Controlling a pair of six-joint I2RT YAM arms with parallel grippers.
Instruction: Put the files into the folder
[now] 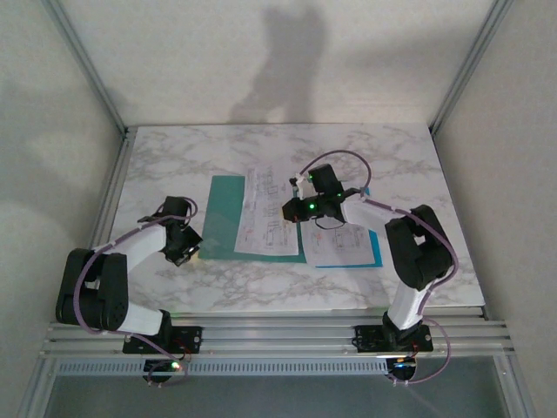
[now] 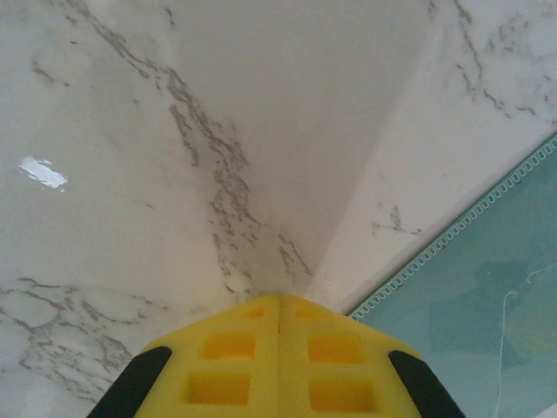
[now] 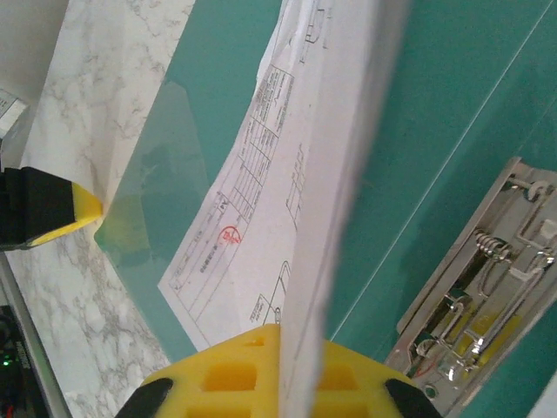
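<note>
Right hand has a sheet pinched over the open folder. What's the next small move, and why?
Probably lower the right hand until the sheet lies flat on the folder, then let go. The shut hand pinches one edge of the sheet up off the teal surface, while its printed face slopes down onto the folder, beside the metal clip.

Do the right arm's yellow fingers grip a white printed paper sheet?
Yes, the paper sheet stands edge-on between the yellow fingers, above the flat teal card folder.
</note>
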